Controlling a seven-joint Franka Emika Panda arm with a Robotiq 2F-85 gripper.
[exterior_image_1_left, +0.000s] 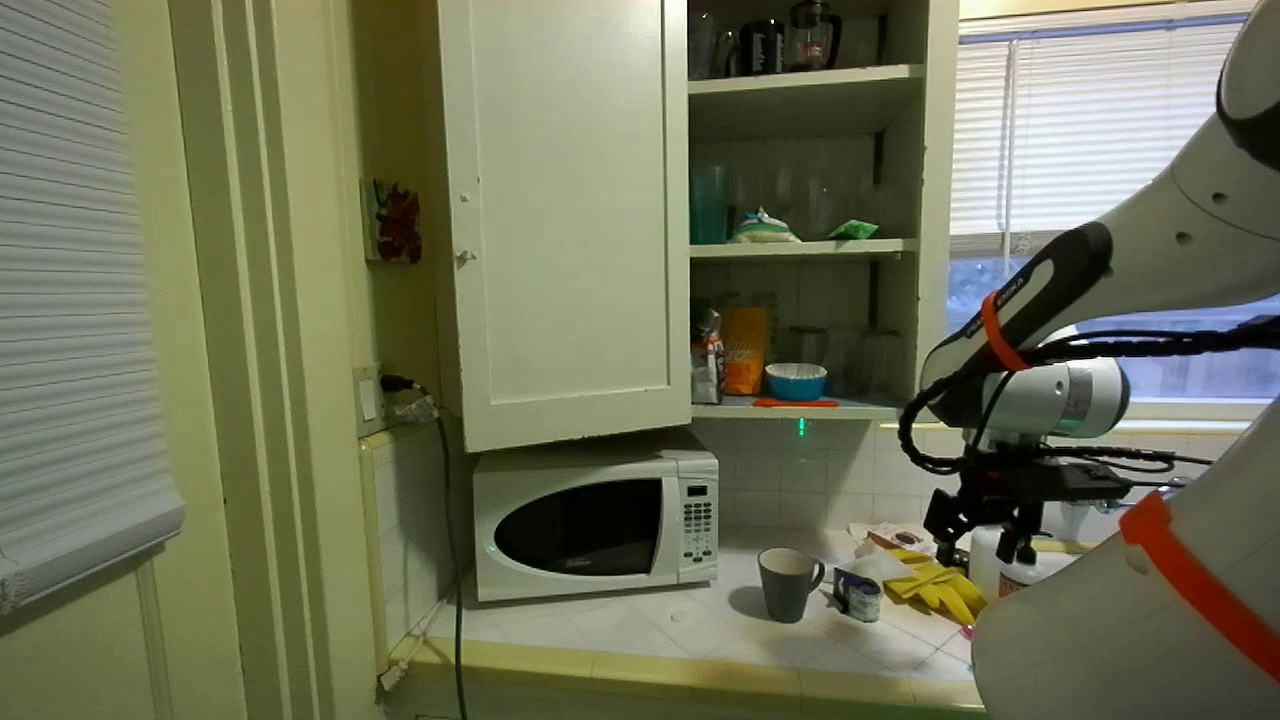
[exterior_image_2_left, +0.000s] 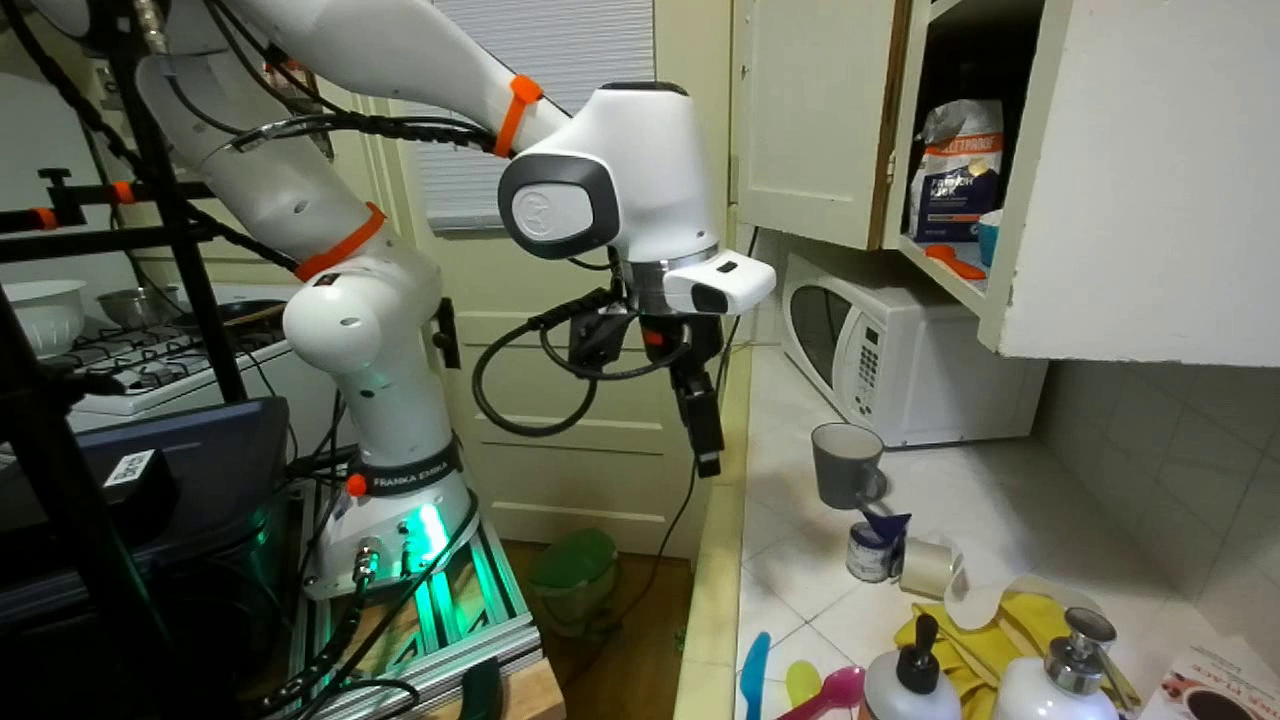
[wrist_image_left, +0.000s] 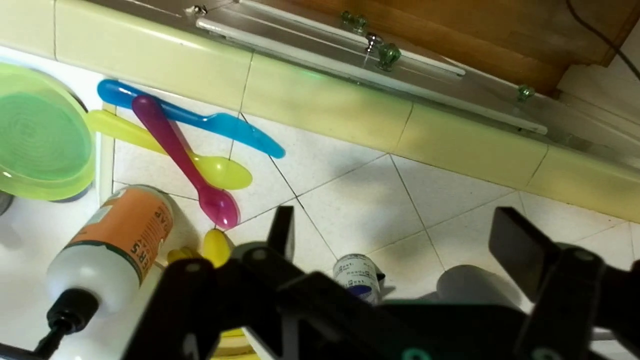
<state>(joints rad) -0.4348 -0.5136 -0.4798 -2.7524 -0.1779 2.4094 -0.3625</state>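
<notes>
I hold my pincer (wrist_image_left: 395, 227) spread wide above the smooth, tiled tabletop (wrist_image_left: 360, 210). A dull grey, tapering mug (exterior_image_1_left: 785, 588) stands on it, just beside a round, printed can (wrist_image_left: 356, 274); a glossy magenta spoon (wrist_image_left: 187, 165) lies across a yellow spoon (wrist_image_left: 220, 172).

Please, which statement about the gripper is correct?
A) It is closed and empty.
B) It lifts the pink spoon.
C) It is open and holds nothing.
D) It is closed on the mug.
C: the wrist view shows the gripper with fingers wide apart, gripping nothing; the mug stands on the counter.
</notes>
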